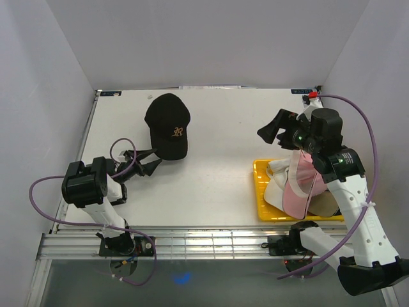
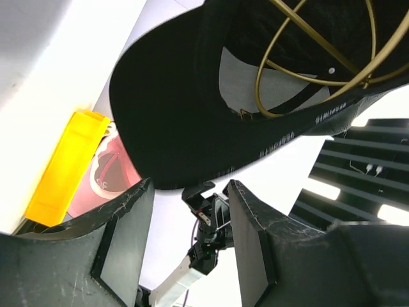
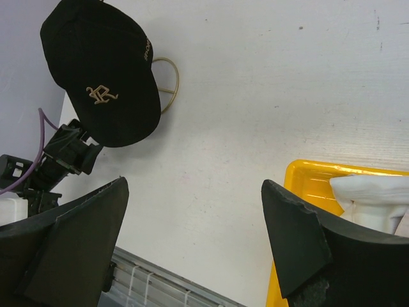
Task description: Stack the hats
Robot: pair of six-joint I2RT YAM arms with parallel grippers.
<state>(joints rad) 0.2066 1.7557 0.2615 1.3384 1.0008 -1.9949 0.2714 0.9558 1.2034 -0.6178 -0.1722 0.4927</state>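
On the near right, the yellow tray (image 1: 257, 192) holds a pink cap (image 1: 297, 192) over a white cap (image 1: 278, 169), perhaps with a third beneath. The right gripper (image 1: 271, 131) hangs above them, fingers wide apart and empty. On the left, the left gripper (image 1: 153, 159) has its fingers apart, gripping nothing, just at the brim of the black cap (image 1: 167, 121). Farther back, that cap sits on a gold wire stand (image 2: 319, 39).

The black cap (image 3: 99, 64), upper left, carries a tan stitched "R" monogram; its small side lettering is unreadable.

Left claw (image 1: 152, 160), right claw (image 1: 271, 128): jaws spread, empty.
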